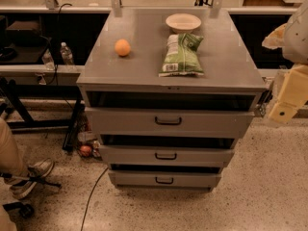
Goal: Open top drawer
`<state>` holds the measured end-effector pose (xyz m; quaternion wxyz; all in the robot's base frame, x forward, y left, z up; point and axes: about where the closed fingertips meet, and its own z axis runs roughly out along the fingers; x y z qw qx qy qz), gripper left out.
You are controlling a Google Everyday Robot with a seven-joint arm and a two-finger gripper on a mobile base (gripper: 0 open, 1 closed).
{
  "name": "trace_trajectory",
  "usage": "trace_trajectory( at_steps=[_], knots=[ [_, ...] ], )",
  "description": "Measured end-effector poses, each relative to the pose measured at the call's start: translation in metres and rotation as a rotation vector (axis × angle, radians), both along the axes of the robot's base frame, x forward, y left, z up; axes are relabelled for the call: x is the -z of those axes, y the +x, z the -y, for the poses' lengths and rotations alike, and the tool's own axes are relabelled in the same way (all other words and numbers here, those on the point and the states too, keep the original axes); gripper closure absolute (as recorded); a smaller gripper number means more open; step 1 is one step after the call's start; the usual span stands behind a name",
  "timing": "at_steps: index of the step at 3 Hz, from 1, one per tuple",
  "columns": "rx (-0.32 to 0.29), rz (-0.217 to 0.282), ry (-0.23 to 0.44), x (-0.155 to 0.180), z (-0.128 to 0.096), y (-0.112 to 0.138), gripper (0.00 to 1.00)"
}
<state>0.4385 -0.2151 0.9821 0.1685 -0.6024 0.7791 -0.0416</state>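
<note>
The grey three-drawer cabinet [163, 71] stands in the middle of the camera view. The top drawer [125, 121] is the widest grey front, with a black wire pull handle [168, 121] at its centre. A dark gap shows above its front, under the cabinet top. My gripper [264, 107] is at the right edge, beside the cabinet's front right corner, level with the top drawer and well to the right of the handle. My cream-coloured arm [291, 93] runs up behind it.
On the cabinet top lie an orange [122, 47], a green chip bag [182, 55] and a pale bowl [183, 21]. Two shorter drawers [165, 156] sit below. A person's leg and shoe [29, 174] are at the left, with cables and bottles [66, 53].
</note>
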Motion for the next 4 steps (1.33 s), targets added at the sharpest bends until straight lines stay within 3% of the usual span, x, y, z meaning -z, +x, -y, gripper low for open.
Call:
trace_trajectory(
  at_steps=[1,2,3,4],
  knots=[
    [0.000,0.000,0.000,0.000,0.000,0.000,0.00],
    [-0.033,-0.027,-0.031,0.028,0.000,-0.002,0.00],
    [-0.099,-0.067,-0.068,0.082,-0.002,-0.006,0.00],
    [-0.147,-0.072,-0.081,0.128,-0.004,-0.003,0.00]
  ],
)
